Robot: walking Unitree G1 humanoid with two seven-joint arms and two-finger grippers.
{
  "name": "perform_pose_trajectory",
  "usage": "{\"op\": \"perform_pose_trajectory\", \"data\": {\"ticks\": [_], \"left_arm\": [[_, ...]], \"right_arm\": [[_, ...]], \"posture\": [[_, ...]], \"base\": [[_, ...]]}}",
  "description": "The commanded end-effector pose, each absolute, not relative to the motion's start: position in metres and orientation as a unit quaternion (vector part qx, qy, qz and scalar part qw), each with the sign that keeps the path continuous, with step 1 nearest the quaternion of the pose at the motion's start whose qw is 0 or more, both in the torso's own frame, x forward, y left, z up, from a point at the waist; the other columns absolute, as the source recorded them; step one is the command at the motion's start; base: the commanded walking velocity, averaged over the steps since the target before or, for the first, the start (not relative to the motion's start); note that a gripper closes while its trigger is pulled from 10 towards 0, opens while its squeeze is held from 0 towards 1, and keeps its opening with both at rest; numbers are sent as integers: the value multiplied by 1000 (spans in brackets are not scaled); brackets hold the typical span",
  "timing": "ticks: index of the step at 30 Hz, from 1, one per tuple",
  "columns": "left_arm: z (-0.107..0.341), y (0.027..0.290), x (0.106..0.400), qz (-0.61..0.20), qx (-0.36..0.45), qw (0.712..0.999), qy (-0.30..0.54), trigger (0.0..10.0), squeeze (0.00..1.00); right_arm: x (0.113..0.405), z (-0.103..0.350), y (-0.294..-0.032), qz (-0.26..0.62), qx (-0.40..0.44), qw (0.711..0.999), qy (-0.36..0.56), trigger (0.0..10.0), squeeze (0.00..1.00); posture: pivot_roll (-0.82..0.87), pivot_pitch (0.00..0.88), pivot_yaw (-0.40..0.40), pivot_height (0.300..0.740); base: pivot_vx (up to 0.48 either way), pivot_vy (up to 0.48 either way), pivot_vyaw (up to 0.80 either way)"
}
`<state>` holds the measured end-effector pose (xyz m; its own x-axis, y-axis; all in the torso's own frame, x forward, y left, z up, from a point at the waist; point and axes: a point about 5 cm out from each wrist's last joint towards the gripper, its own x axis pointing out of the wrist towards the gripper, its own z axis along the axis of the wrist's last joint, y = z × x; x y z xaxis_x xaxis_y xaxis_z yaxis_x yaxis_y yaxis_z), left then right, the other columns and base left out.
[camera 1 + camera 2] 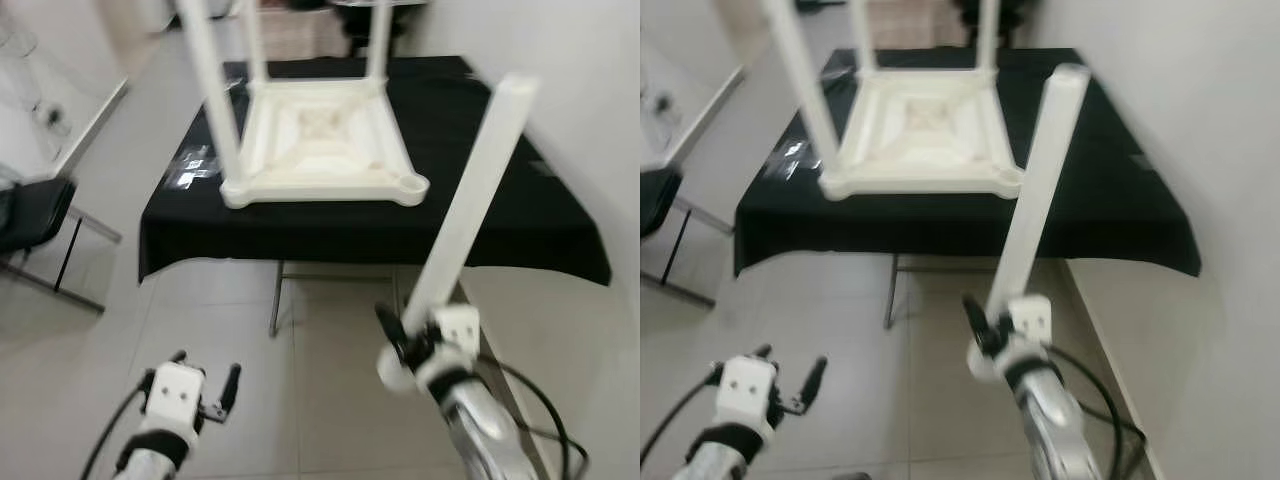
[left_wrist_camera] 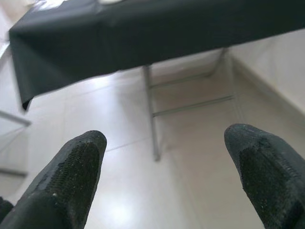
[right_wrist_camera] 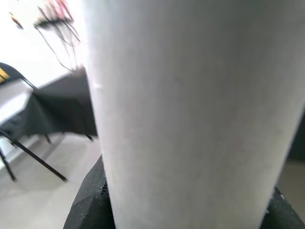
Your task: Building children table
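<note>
Three legs already stand up from the upturned white table (image 1: pixel 320 140) on the black cloth (image 1: pixel 520 215), and you've got the fourth leg (image 1: pixel 470 205) in your right gripper (image 1: pixel 412 345), fingers clamped near its lower end, the wrist view showing the white shaft pressed between the black pads. That leg's long axis runs from the gripper at about 6 o'clock up toward 1 o'clock, its free end leaning right, over the cloth and well above the frame. The bare corner socket (image 1: pixel 412 184) sits at the frame's near right corner, at roughly 11 o'clock from the gripper and well apart from it, so that's your target, and the right arm is clearly the nearer one. Your left gripper (image 1: pixel 205 385) hangs low over the floor tiles (image 1: pixel 300 400) short of the cloth's near edge, fingers (image 2: pixel 71 167) spread and holding nothing. My read: the lower end, which sticks out below your gripper, has to go into that socket. Watch the lean; a long leg held near one end could twist in the pads as you turn it.
</note>
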<state>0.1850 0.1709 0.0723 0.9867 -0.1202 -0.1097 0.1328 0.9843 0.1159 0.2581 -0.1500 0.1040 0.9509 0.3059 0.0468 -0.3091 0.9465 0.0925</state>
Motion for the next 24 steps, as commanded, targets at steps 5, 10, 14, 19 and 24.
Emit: {"op": "perform_pose_trajectory", "data": {"ticks": [5, 10, 14, 19, 24], "left_arm": [[90, 167, 193, -73, 31, 996, 27, 10000, 0], [91, 170, 201, -78, 34, 996, 24, 10000, 0], [97, 173, 205, -72, 28, 997, 16, 10000, 0], [104, 178, 207, -67, 23, 997, 6, 10000, 0], [105, 177, 208, -70, 21, 997, 3, 10000, 0]], "right_arm": [[253, 106, -156, 160, 37, 986, -19, 10000, 0], [263, 109, -167, 130, 23, 991, -16, 10000, 0], [264, 109, -171, 122, 21, 992, -15, 10000, 0], [265, 100, -186, 82, 15, 996, 3, 10000, 0], [266, 98, -184, 88, 8, 996, 11, 10000, 0]], "posture": [[49, 69, -12, 740], [41, 67, -9, 740], [41, 67, -12, 740], [46, 70, -19, 740], [45, 65, -19, 740]], "base": [[0, 0, 480], [195, 0, 0], [244, 0, 0], [275, 0, 0], [322, 0, -640]]}}
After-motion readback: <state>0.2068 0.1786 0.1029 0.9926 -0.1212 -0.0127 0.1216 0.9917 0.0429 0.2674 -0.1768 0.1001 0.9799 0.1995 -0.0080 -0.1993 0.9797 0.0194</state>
